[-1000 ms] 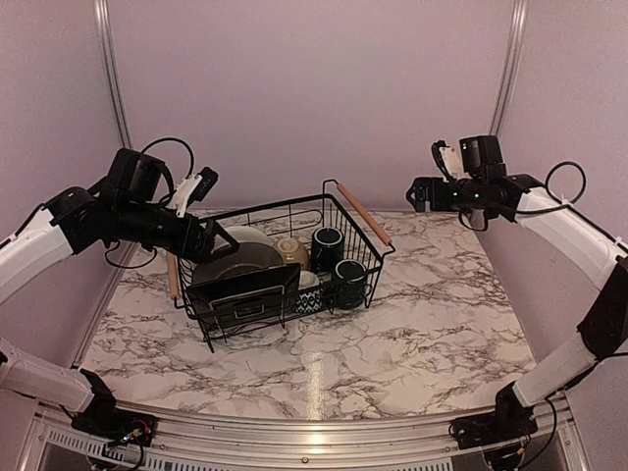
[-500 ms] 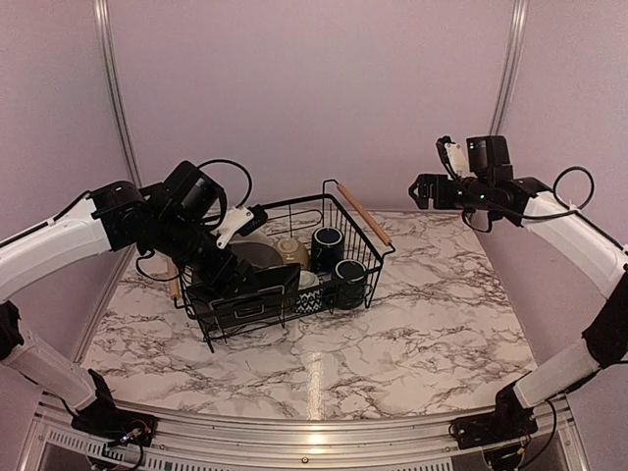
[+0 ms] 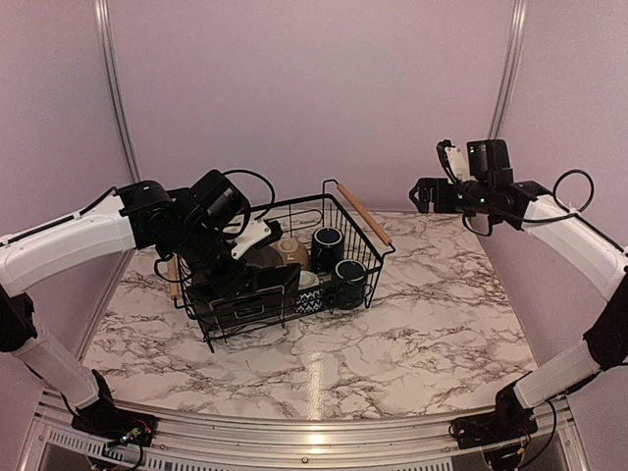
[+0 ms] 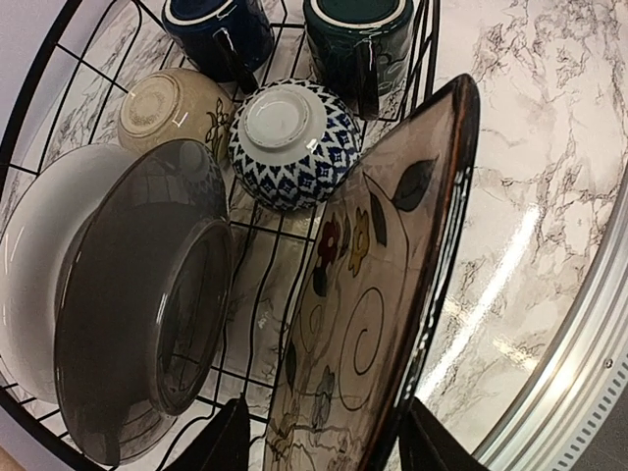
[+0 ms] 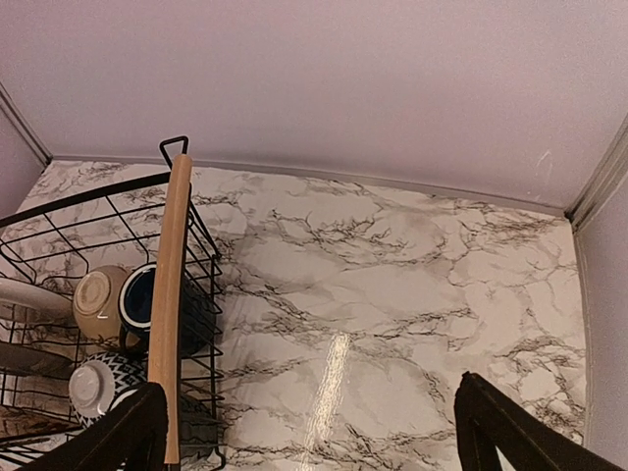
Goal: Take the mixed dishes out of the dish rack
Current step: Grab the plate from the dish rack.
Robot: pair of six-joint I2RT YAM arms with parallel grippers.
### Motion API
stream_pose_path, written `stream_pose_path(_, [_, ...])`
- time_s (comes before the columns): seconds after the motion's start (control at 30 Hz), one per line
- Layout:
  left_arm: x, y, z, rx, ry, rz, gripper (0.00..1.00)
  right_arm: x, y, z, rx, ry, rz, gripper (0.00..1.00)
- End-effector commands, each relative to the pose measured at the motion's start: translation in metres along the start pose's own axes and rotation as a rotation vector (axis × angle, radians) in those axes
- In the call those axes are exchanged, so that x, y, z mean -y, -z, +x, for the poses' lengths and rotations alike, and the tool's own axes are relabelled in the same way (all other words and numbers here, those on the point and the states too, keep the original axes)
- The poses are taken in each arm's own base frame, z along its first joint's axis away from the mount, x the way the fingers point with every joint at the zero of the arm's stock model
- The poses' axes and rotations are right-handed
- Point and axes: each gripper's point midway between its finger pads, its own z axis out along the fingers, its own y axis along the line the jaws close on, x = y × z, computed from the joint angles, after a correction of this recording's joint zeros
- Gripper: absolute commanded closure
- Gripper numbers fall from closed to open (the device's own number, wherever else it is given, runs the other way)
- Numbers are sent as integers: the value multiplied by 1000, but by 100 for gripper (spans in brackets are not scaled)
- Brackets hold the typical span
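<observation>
The black wire dish rack (image 3: 285, 204) stands at the back left of the marble table, with dishes in it. My left gripper (image 4: 329, 446) reaches down into the rack's near side and is open. Its fingers (image 4: 224, 444) stand on either side of the square floral plate (image 4: 378, 265), which leans on edge. A gap shows beside the left finger. A dark round plate (image 4: 137, 294) and a white plate (image 4: 34, 265) lean behind it. Two upturned bowls (image 4: 289, 142) and two dark mugs (image 4: 221, 29) sit further along. My right gripper (image 3: 422, 191) hangs open in the air, to the right of the rack and empty.
The rack's wooden handle (image 5: 169, 314) runs along its right side, with a second one (image 3: 173, 278) on the left. Bare marble tabletop (image 3: 442, 304) stretches right and in front of the rack. Pink walls close in the back and sides.
My left arm has swung right over the rack and dropped its gripper round the floral plate, its jaws narrowing. The right arm has barely moved.
</observation>
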Motion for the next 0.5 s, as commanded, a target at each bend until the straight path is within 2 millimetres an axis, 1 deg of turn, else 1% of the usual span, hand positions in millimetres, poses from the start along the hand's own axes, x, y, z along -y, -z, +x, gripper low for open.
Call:
stream_pose_path(0.0, [3, -3, 6, -45, -47, 11, 48, -1, 7, -7, 32, 4, 2, 2])
stream_pose_path(0.07, [4, -3, 6, -46, -55, 18, 47, -2, 8, -9, 39, 4, 0, 2])
stream_pose_path(0.17, [5, -1, 2, -36, -69, 26, 42, -2, 8, -9, 40, 3, 0, 2])
stream_pose_path(0.23, [5, -2, 1, -37, -75, 24, 42, -2, 8, -10, 42, 2, 0, 1])
stream_pose_path(0.27, [4, -3, 1, -39, -76, 22, 43, -2, 8, -10, 42, 1, 0, 2])
stream_pose_path(0.33, [4, -7, 1, -47, -80, 22, 50, -2, 8, -9, 42, 0, -2, 2])
stream_pose_path(0.4, [6, -11, 1, -55, -83, 33, 54, -2, 9, -9, 46, -1, -2, 2])
stream_pose_path(0.47, [7, -12, 1, -58, -86, 39, 57, -2, 11, -9, 52, -1, -4, 1])
